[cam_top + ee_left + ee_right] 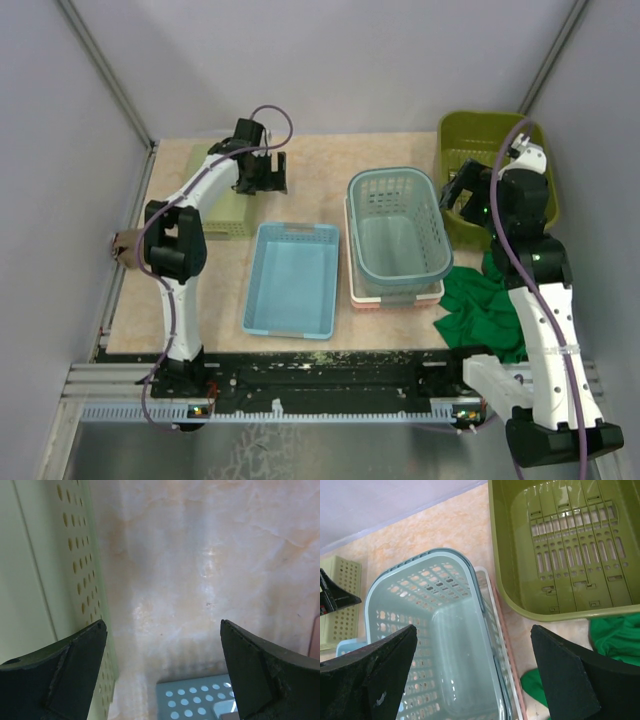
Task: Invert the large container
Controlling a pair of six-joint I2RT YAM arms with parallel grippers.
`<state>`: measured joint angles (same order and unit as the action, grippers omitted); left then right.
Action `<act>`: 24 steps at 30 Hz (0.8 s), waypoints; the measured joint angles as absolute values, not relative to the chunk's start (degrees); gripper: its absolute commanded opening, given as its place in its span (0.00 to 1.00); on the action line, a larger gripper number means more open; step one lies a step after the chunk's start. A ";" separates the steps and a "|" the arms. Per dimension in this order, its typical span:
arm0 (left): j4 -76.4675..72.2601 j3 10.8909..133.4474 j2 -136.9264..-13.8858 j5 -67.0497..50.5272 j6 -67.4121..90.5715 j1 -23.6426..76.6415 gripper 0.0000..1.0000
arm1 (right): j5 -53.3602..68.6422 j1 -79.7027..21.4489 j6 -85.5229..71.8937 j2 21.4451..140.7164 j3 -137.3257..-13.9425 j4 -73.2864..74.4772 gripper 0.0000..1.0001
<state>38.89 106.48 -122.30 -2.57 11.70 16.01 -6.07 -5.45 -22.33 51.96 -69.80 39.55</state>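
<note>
— So, where is the large container [468, 148]?
— Upper right of the overhead frame, on the far right part of the table [320, 160]. It is an olive-green tub of smooth, glossy plastic with rounded corners and a wide rim.
— Which way does it point?
— Mouth up, base down. In the right wrist view the large container [575, 545] fills the upper right, and its floor shows ribs and rows of narrow slots running from the near wall toward the top of the frame. I cannot tell its long axis: the arm covers part of it from above and the wrist view cuts it off on the right.
— And the right gripper [458, 190]?
— It hangs over the tub's left rim with its fingers spread wide and nothing between them; the right gripper [473, 630] looks down on the strip between tub and teal basket [435, 625].
— The basket?
— Teal lattice plastic, deep, resting in a white tray [395, 298], just left of the tub. A crumpled green cloth [480, 300] lies against the tub's near side.
— The other arm?
— The left gripper [270, 175] is in the upper left, and its view shows the left gripper [163, 625] spread and empty above bare mottled tabletop, a perforated pale-green tray [85, 570] to the left, a light-blue tray [195, 697] with round holes at the bottom
</note>
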 measured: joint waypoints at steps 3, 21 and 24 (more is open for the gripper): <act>39.64 106.54 -123.48 -0.93 11.03 15.16 0.99 | -6.20 -5.45 -22.33 51.70 -69.80 40.07 0.96; 42.85 89.47 -100.49 3.53 10.66 12.10 1.00 | -5.61 -5.45 -22.92 51.57 -68.18 39.46 0.96; 41.34 80.51 -94.65 6.00 13.56 12.08 1.00 | -4.71 -5.45 -23.24 52.60 -67.83 39.00 0.96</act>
